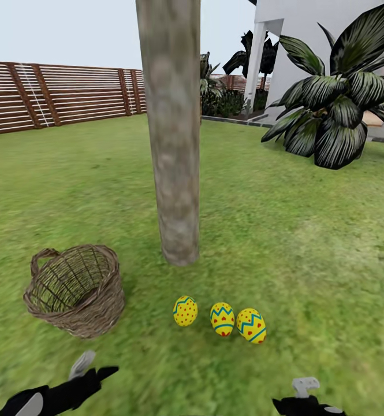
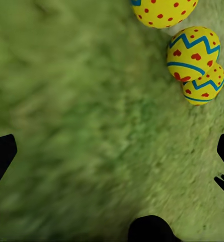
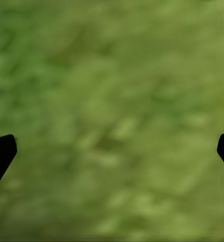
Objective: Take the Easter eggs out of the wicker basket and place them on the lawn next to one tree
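No text, label, brand, number or sign is showing legibly anywhere. The Easter eggs (image 1: 222, 318) are carrying only painted blue zigzags, red dots and hearts, none of them forming letters or digits.

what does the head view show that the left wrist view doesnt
Head view alone: the tree trunk, the wicker basket standing upright with nothing visible inside, the fence, the white house and the broad-leaved plant.

Left wrist view alone: the left gripper from close up, fingertips spread wide over bare grass.

Both: the three Easter eggs lying together on the lawn, near the trunk's base.
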Controlling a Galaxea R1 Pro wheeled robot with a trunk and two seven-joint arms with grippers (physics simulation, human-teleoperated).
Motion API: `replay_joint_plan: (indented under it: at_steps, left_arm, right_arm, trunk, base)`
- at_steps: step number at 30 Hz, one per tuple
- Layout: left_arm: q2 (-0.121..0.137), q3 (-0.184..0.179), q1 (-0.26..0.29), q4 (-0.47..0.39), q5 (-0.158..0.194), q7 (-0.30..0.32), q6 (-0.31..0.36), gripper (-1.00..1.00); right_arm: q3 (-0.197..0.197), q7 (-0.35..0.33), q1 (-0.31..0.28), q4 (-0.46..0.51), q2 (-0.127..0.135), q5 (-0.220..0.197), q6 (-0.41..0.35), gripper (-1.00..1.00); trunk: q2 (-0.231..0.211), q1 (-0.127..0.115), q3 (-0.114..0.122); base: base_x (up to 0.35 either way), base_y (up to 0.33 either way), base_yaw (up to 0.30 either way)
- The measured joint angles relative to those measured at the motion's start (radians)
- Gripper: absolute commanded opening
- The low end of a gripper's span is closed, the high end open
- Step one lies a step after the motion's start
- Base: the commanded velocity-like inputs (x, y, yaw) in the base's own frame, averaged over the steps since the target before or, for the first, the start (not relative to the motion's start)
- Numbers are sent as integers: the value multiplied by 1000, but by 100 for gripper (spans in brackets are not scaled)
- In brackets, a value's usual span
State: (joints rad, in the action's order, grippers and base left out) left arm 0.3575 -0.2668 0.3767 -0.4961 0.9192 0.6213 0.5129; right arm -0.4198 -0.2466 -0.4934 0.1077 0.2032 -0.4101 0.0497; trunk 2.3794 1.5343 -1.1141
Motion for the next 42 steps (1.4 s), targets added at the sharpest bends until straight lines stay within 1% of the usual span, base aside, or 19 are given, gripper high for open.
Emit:
replay_joint_plan:
  at_steps: [7, 12, 16, 20, 24, 28, 39, 41, 42]
  left_arm:
    - [-2, -1, 0, 60, -5, 0, -60, 100]
    - [-4, -1, 0, 87, -5, 0, -65, 100]
    - [-6, -1, 0, 91, -5, -5, -67, 100]
    - [-25, -1, 0, 98, -6, -9, -87, 100]
    - [-50, -2, 0, 150, -7, -9, -102, 100]
    - [-66, -4, 0, 165, -8, -12, -125, 100]
    - [-68, -4, 0, 172, -9, -16, -198, 100]
    - [-69, -4, 0, 222, -9, -16, -222, 100]
    - [-69, -3, 0, 233, -8, -16, -239, 100]
  right_arm:
    - [1, 4, 0, -24, -11, -4, 18, 100]
    - [2, 6, 0, -55, -36, -2, 22, 100]
    - [1, 6, 0, -57, -39, -2, 24, 100]
    - [2, 7, 1, -60, -39, -3, 24, 100]
    - [2, 7, 0, -63, -40, -3, 24, 100]
    - [2, 7, 1, -64, -40, -3, 24, 100]
    - [2, 7, 2, -65, -44, -3, 24, 100]
    - [2, 7, 2, -65, -44, -3, 24, 100]
    - [2, 7, 2, -65, -44, -3, 24, 100]
  trunk:
    - [-49, -27, 22]
    - [-84, -46, 38]
    - [-112, -61, 50]
    - [-140, -77, 63]
    - [-168, -92, 75]
    - [-196, -107, 88]
    - [-273, -150, 122]
    - [-287, -157, 128]
    - [-294, -161, 132]
  base:
    - [0, 0, 0]
    - [0, 0, 0]
    - [0, 0, 0]
    - [0, 0, 0]
    - [0, 0, 0]
    - [0, 0, 0]
    - [0, 0, 0]
    - [0, 0, 0]
    - [0, 0, 0]
